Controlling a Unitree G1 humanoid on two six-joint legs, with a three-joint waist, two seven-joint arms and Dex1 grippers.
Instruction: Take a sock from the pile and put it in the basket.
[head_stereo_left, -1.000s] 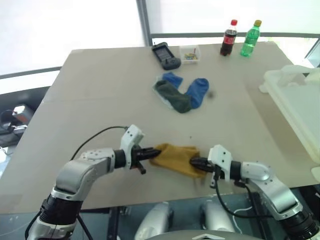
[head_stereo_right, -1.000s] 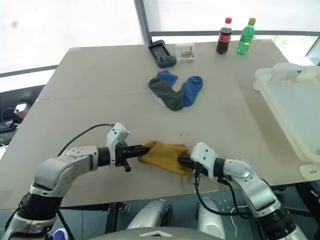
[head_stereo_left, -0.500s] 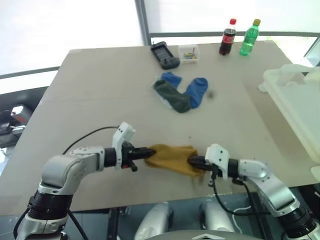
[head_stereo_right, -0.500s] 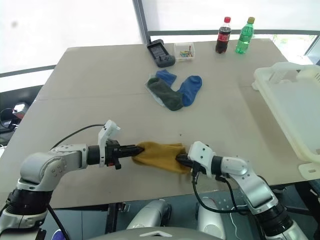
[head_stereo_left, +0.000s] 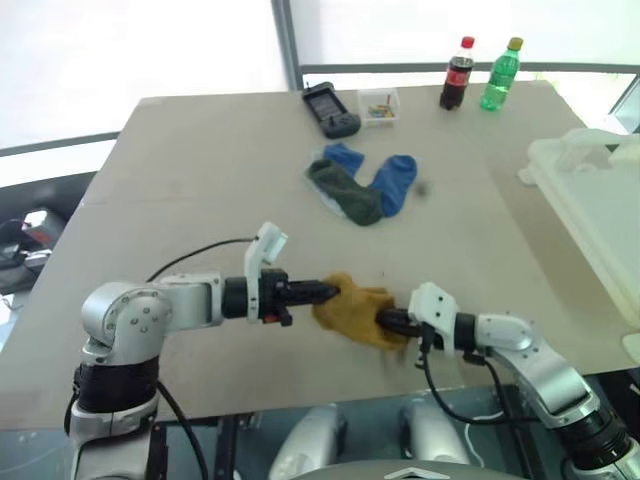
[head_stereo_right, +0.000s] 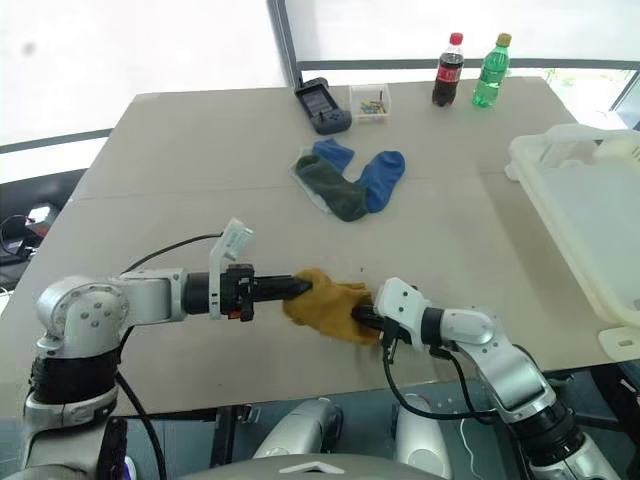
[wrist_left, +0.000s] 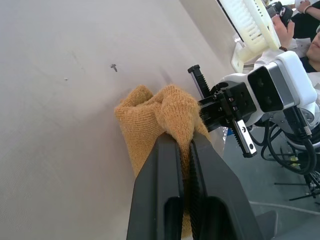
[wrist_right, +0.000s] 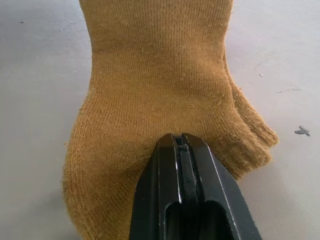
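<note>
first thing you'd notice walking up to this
The mustard-yellow sock near the table's front edge, pinched from both sides by the left gripper and the right gripper. Beyond it lie blue and dark green socks mid-table, with the whitish basket at the right edge.

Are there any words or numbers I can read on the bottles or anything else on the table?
No text here can be read.
Dark cola bottle with a red cap and red label: the label's writing is too small to read.
Green plastic bottle with a yellow cap: label too small to read.
Dark handheld device with a screen: nothing legible.
Small clear box of coloured bits: no writing visible.
</note>
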